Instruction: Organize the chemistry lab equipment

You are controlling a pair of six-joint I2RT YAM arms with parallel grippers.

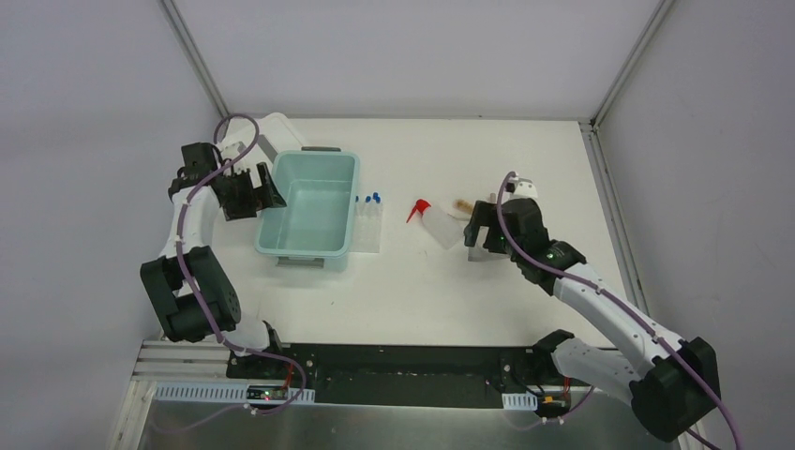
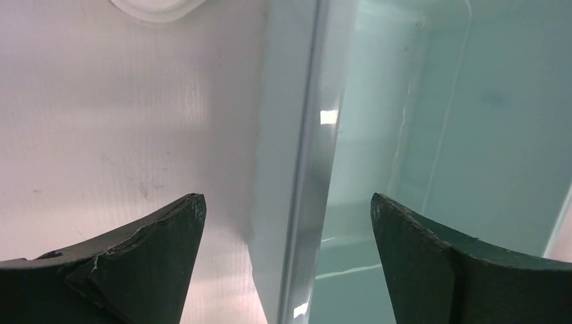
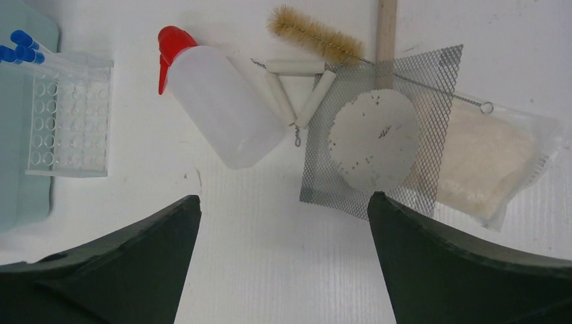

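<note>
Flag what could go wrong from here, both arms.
1. The open left gripper straddles a wall of the teal bin; a sideways move could shove the bin into the tube rack beside it.
2. Below the open right gripper, the wire mesh overlaps the brush and packet; lifting one may drag others.
3. The squeeze bottle lies on its side and may roll.

Build: left arm (image 1: 172, 242) and right arm (image 1: 586, 291) alike, with white tubular links between bulky black joint housings. One purple cable (image 1: 192, 202) is strung along each arm, standing off in loose loops near the wrist. The left hand (image 1: 251, 192) and right hand (image 1: 483, 230) have black, boxy bodies. Wrist views: fingers (image 2: 141, 260) dark green-black, matte, wedge-shaped, narrowing to blunt tips. One left-hand finger shows scuffs and a thin raised seam. Right-hand fingers (image 3: 472, 270) same colour, smoother.
</note>
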